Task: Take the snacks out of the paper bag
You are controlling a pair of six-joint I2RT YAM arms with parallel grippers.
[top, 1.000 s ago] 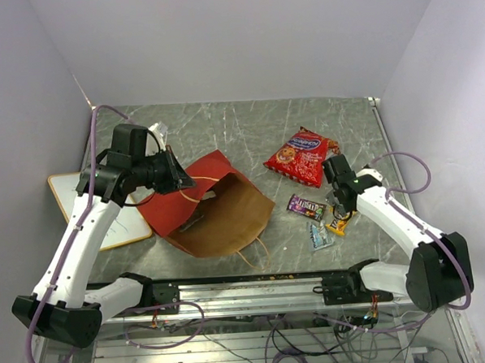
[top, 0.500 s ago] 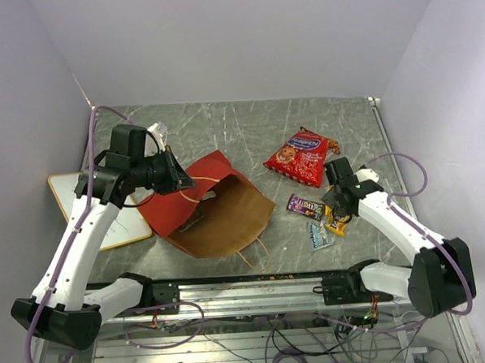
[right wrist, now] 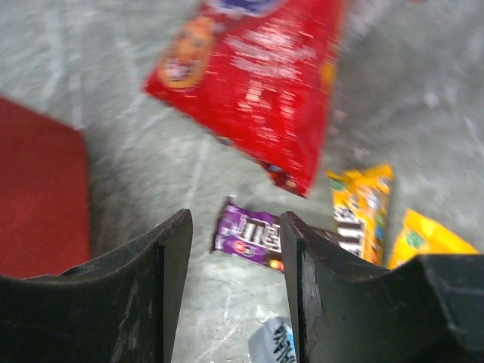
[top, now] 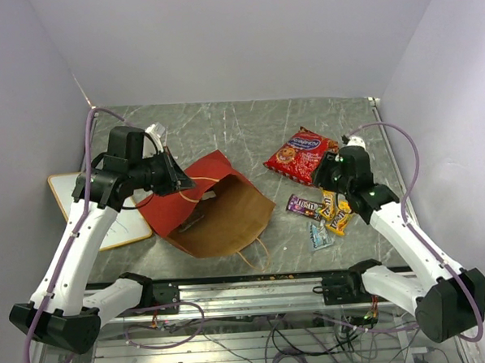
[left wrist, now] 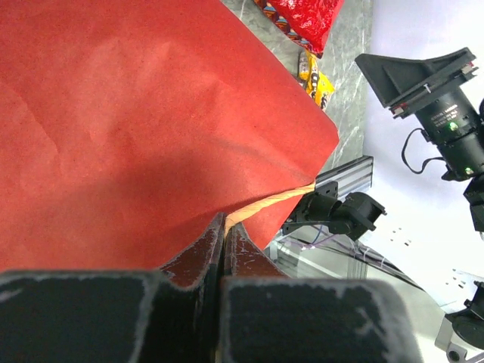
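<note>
Since the earlier frame the right hand [top: 330, 169] has lifted off the candy and swung up and slightly left in the frame. It now hangs beside the lower edge of the chip bag [top: 298, 157]. Its two fingers, shut a moment ago, have spread to a middling gap with nothing between them. The right wrist view looks down between the parted fingers [right wrist: 236, 219] at the desk [top: 223, 125] below.

A second yellow packet [top: 328, 203] now lies in the open beside the first yellow packet [top: 340, 219], to the right of the purple packet [top: 305, 205]. The pale blue packet [top: 319, 236] sits just below them. All four lie close together right of centre, below the chip bag and well apart from the paper bag [top: 220, 211].

The left hand [top: 173, 175] has not shifted. It stays pinched tight on the handle cord of the paper bag at its red panel. In the left wrist view the fingers [left wrist: 224, 227] meet, with a tan handle cord [left wrist: 272, 203] coming out from between them.

The paper bag lies on its side at centre left, mouth facing the lower right. A whiteboard [top: 64, 191] lies at the left edge.
</note>
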